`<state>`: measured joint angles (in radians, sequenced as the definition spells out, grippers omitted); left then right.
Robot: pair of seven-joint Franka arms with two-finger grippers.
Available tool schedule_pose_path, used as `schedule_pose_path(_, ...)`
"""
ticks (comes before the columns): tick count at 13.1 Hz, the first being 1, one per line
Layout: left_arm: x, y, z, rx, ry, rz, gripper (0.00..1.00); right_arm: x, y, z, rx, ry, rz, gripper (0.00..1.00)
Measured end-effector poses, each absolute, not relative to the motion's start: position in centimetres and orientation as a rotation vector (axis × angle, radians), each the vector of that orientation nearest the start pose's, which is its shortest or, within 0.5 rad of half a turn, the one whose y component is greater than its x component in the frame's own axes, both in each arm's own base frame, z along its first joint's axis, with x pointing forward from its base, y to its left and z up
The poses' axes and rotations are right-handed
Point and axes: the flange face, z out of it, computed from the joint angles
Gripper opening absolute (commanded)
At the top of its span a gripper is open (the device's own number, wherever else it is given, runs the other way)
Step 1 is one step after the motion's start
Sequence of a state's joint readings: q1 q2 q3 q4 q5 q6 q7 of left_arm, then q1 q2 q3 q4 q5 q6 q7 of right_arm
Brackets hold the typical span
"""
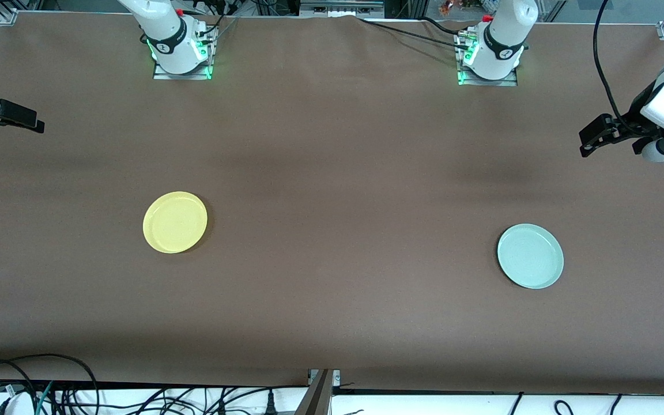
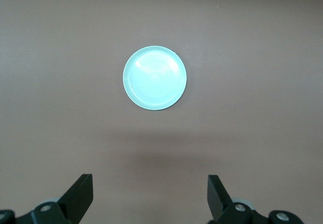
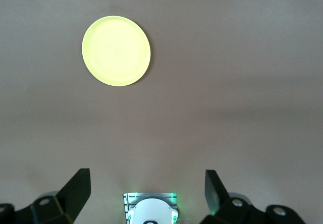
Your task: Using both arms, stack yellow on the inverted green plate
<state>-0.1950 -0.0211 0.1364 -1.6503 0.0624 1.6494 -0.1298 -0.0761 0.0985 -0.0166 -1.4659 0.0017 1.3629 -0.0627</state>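
Front view shows you both grippers released and apart: left gripper (image 1: 591,141) near the round pale-green plastic plate (image 1: 530,256), right gripper (image 1: 21,118) near the round yellow plastic plate (image 1: 174,222), one plate for each arm.

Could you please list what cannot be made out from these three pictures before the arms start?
- Right gripper: front view, its arm is cut off by the picture's edge.
- Left gripper: front view, its arm partly leaves the frame.
- Underside of the yellow plate: hidden in every view, it rests rim up on the table.
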Motion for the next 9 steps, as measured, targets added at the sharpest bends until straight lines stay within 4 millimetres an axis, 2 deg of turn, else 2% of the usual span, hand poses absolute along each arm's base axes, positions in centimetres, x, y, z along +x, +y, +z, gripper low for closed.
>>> schedule_pose_path(3,55.4,-2.5,60.7,-3.091,-0.111,-0.043,1.0,55.9,-5.1,60.2,-3.11,0.046,0.313,1.0)
schedule_pose_path(5,55.9,-2.8,59.9,-3.094,-0.108,-0.031,1.0,55.9,-5.1,60.2,-3.109,0.046,0.313,1.0)
schedule_pose_path(7,56.7,-3.2,58.4,-3.115,-0.11,0.002,1.0,56.0,-5.2,60.0,-3.108,0.047,0.317,1.0)
schedule_pose_path(9,58.1,-3.3,55.8,-3.11,-0.112,0.03,1.0,56.2,-5.2,59.6,-3.106,0.047,0.33,1.0)
